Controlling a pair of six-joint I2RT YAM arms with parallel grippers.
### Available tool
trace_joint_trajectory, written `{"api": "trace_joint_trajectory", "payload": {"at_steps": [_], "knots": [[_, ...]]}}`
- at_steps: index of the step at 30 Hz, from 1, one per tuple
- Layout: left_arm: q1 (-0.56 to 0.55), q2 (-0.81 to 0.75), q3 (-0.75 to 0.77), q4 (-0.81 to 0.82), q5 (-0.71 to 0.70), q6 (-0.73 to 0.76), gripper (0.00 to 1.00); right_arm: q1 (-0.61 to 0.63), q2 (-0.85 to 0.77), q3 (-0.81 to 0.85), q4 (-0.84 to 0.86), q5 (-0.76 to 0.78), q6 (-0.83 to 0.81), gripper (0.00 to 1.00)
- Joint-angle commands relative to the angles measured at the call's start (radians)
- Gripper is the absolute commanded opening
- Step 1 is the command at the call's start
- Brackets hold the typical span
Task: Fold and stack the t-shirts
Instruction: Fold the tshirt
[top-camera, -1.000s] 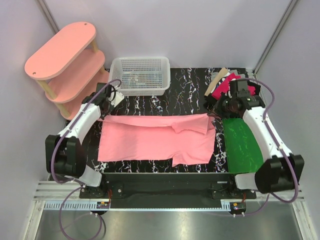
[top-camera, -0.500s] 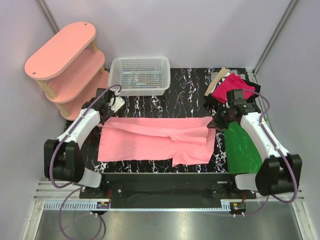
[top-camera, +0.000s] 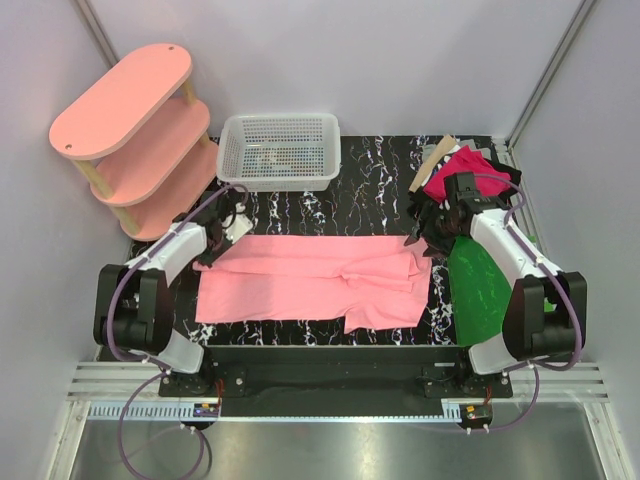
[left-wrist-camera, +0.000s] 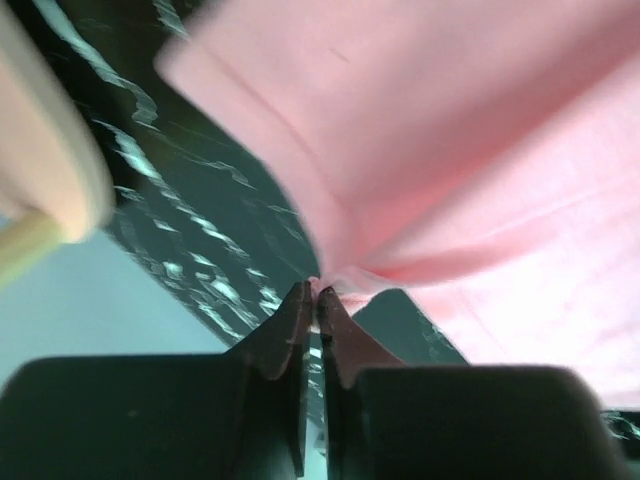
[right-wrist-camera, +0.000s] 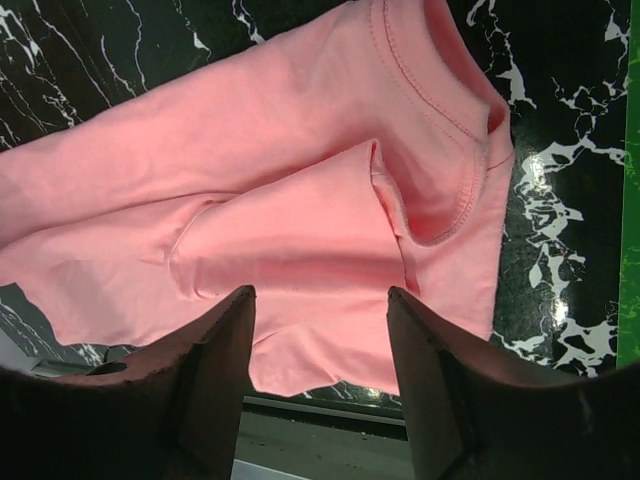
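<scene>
Black marbled table (top-camera: 380, 190), pink shirt (top-camera: 310, 280), basket (top-camera: 285, 178), green mat (top-camera: 485, 295)

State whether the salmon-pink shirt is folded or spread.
Partly folded: light salmon-pink cloth t-shirt lies flat with its far side doubled over itself.

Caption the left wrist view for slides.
Left tool pinches an edge of the salmon-pink t-shirt over the black marbled table.

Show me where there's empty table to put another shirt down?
Bare marble strip between the white basket and the pink shirt; the green mat beside the shirt is mostly free. Crowded: the far right corner, with the magenta shirt and right gripper, and the left edge by the pink shelf.
</scene>
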Motion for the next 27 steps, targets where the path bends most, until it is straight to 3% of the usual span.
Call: {"api": "trace_joint_trajectory", "payload": {"at_steps": [1, 2, 7, 15, 27], "knots": [[0.005, -0.067, -0.039, -0.054, 0.083, -0.007, 0.31, 0.004, -0.049, 0.005, 0.028, 0.034, 0.007, 0.64], [0.005, -0.071, -0.033, -0.057, 0.086, -0.005, 0.43, 0.004, -0.042, 0.021, 0.031, 0.065, 0.004, 0.64], [0.006, -0.027, 0.079, -0.059, 0.062, -0.022, 0.6, 0.002, 0.102, 0.104, 0.033, 0.119, -0.027, 0.61], [0.014, 0.108, 0.267, -0.056, 0.047, -0.079, 0.57, 0.002, 0.273, 0.182, 0.066, 0.175, -0.047, 0.49], [0.013, 0.224, 0.255, -0.056, 0.128, -0.12, 0.5, -0.007, 0.357, 0.201, 0.088, 0.192, -0.05, 0.38]]}}
